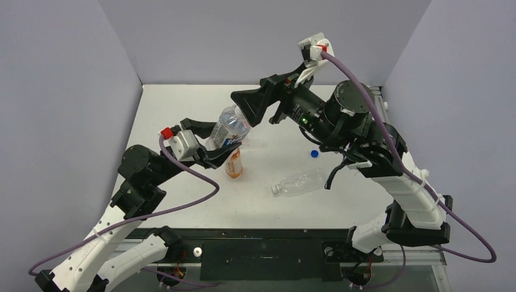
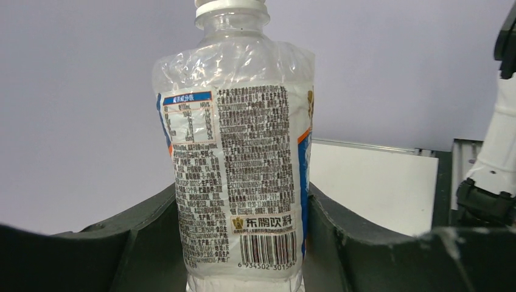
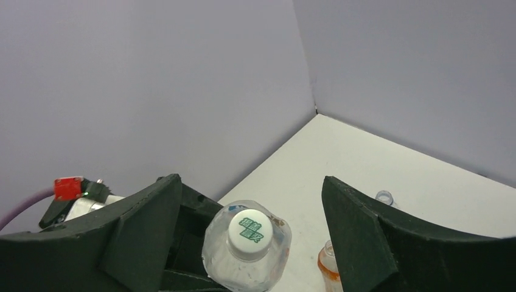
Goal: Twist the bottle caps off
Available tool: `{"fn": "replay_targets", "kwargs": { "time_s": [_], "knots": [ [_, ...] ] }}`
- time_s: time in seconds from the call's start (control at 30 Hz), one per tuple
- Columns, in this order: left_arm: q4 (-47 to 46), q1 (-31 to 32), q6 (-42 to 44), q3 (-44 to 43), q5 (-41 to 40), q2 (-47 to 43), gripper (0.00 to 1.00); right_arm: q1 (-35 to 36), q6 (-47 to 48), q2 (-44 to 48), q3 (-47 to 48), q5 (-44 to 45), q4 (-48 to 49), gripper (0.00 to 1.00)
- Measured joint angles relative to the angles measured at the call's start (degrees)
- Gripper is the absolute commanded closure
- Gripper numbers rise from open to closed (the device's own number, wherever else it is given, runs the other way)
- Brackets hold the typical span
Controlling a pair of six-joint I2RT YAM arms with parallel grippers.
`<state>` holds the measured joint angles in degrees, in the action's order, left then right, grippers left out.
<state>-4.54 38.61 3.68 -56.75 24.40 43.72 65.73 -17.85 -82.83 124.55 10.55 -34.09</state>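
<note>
My left gripper [image 2: 243,243] is shut on a short clear bottle [image 2: 243,158] with a blue-white label and holds it upright above the table. Its white cap [image 3: 248,231], printed in green, sits on the neck. My right gripper [image 3: 251,185] hangs open just above that cap, one finger [image 3: 152,213] on each side and neither touching it. In the top view the right gripper [image 1: 249,106] is over the held bottle [image 1: 230,125], with the left gripper [image 1: 214,151] below it. A blue cap [image 1: 314,154] lies loose on the table.
An orange bottle [image 1: 233,164] stands upright next to the left gripper, its mouth [image 3: 328,249] showing no cap. A plain clear bottle [image 1: 301,182] lies on its side mid-table. Another clear bottle stands open on the white table [image 1: 182,103]. Grey walls enclose three sides.
</note>
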Motion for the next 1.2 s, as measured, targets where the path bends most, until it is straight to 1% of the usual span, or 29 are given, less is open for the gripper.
{"fn": "replay_targets", "kwargs": {
  "time_s": [0.07,0.1,0.13,0.17,0.3,0.33,0.43,0.47,0.5,0.53,0.57,0.6,0.63,0.77,0.87,0.97,1.03,1.2],
  "knots": [
    [-0.02,0.00,1.57,0.09,-1.46,0.00,1.00,0.00,-0.61,-1.18,0.96,1.97,-1.05,0.27],
    [-0.04,0.00,2.23,0.15,-1.97,0.00,1.00,-0.02,-0.90,-1.81,1.18,2.78,-1.57,0.32],
    [-0.04,-0.02,2.86,0.20,-2.45,0.00,1.00,-0.02,-1.18,-2.47,1.40,3.26,-2.25,0.34],
    [-0.04,0.00,3.26,0.20,-2.93,0.00,1.00,-0.02,-1.46,-3.30,1.70,3.72,-3.13,0.40],
    [-0.04,0.00,4.72,0.22,-4.20,0.00,1.00,-0.09,-2.73,-5.68,2.12,4.20,-4.92,0.53],
    [-0.04,0.00,5.03,0.22,-4.52,0.00,1.00,-0.15,-3.13,-6.05,2.12,4.17,-5.29,0.54],
    [0.00,0.00,5.62,0.33,-5.16,0.02,1.00,-0.17,-4.24,-6.64,2.19,3.87,-5.90,0.68],
    [-0.02,0.00,5.75,0.42,-5.22,0.09,1.00,-0.20,-4.35,-6.64,2.29,3.65,-5.95,0.76],
    [-0.02,0.00,5.84,0.50,-5.31,0.15,1.00,-0.28,-4.57,-6.67,2.43,3.43,-5.99,0.80],
    [-0.09,0.00,5.97,0.57,-5.38,0.22,1.00,-0.31,-4.59,-6.67,2.58,3.41,-6.10,0.88],
    [-0.24,0.00,5.99,0.57,-5.42,0.24,1.00,-0.46,-4.94,-6.67,2.69,3.13,-6.27,0.91],
    [-0.26,0.00,6.01,0.57,-5.53,0.24,1.00,-0.57,-5.14,-6.67,2.73,2.93,-6.29,0.97],
    [-0.26,0.00,6.03,0.59,-5.57,0.26,1.00,-0.66,-5.16,-6.67,2.73,2.78,-6.32,0.99],
    [-0.28,0.00,5.84,0.61,-5.57,0.31,1.00,-1.14,-5.20,-6.64,2.73,1.77,-6.32,1.00],
    [-0.28,0.00,4.39,0.59,-5.16,0.31,1.00,-2.27,-4.63,-6.29,2.10,-1.42,-5.75,1.00],
    [-0.26,-0.04,0.83,0.59,-3.23,0.28,1.00,-4.61,-2.16,-3.96,-1.46,-9.57,-3.50,1.00],
    [-0.50,-0.02,-2.43,0.50,-0.74,0.22,1.00,-6.14,-0.55,-1.25,-5.33,-16.74,-0.90,1.00],
    [-1.42,0.42,-11.78,-1.27,8.52,0.22,1.00,-9.86,0.76,6.14,-15.87,-36.48,9.38,1.00]
  ]
}}
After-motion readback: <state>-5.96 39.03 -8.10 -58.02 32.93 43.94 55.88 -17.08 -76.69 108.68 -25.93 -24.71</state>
